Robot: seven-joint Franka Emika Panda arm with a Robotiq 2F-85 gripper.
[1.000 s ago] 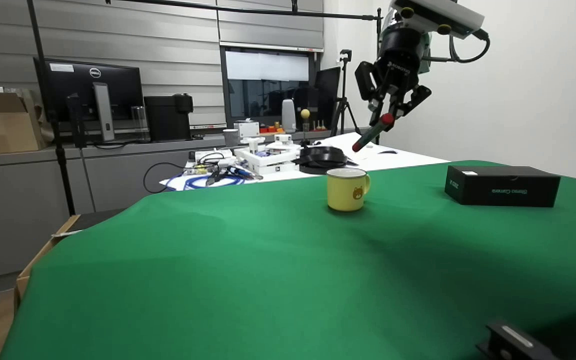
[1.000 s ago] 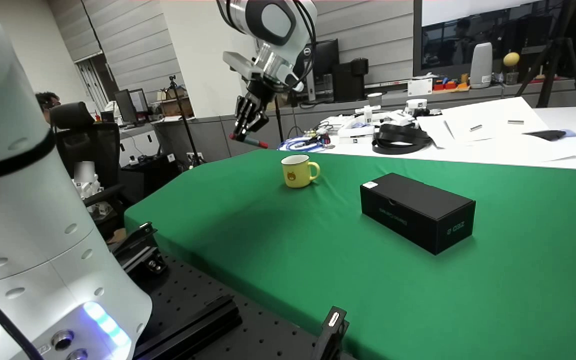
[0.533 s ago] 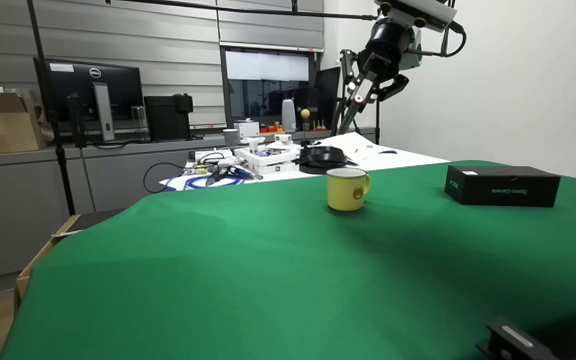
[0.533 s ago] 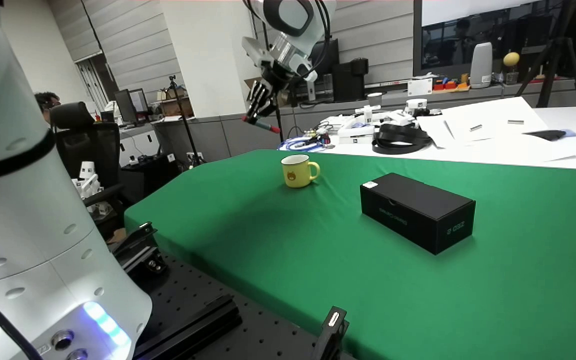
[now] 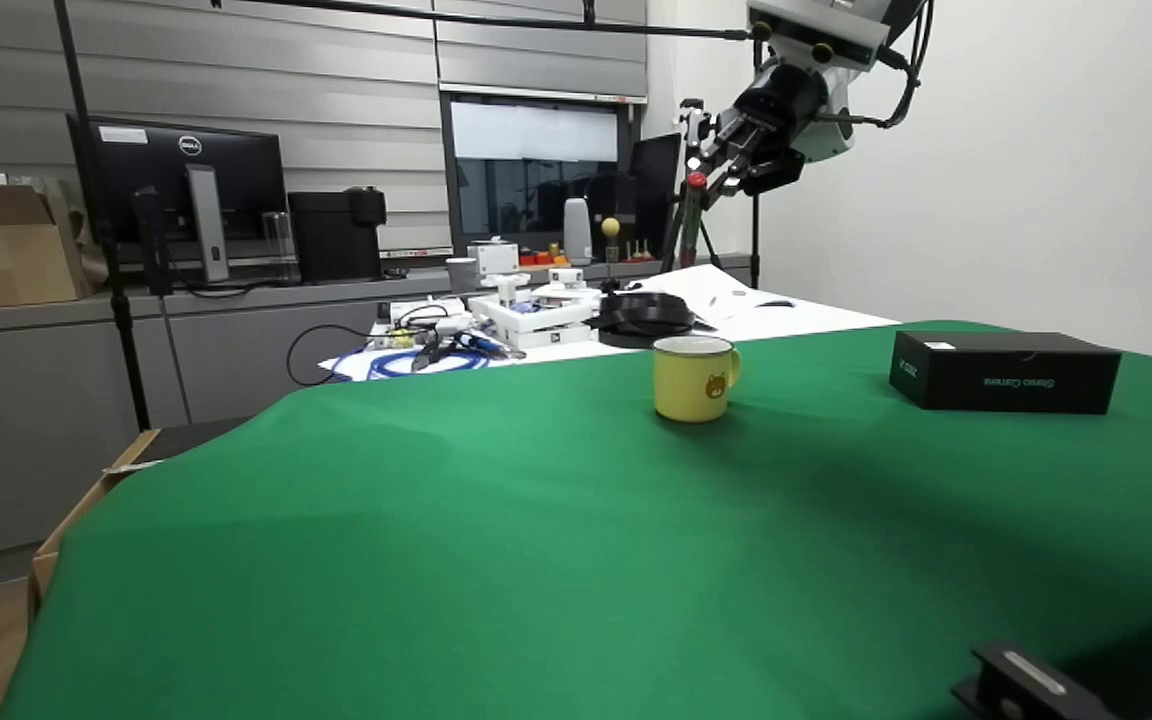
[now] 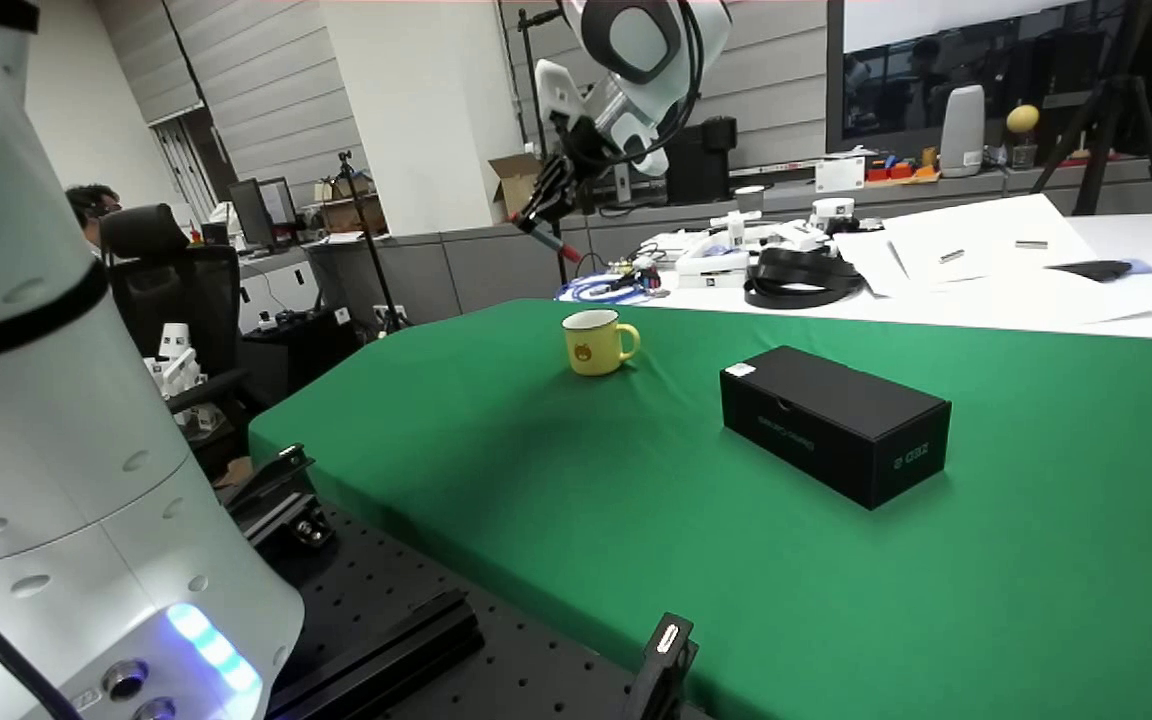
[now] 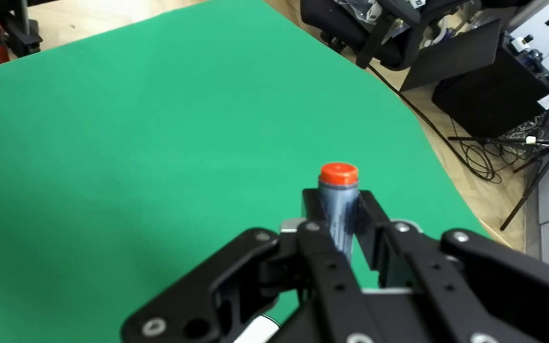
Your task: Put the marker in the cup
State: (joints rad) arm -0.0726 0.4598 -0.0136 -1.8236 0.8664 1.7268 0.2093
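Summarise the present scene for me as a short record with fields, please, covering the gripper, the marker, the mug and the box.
Gripper: closed on the red-ended marker
Marker pose: tilted in the air, outside the yellow mug
Mug pose: upright on the green cloth
Other item: black Stereo Camera box, lying on the same cloth, apart from the mug
Task state: marker grasped, not yet in the mug
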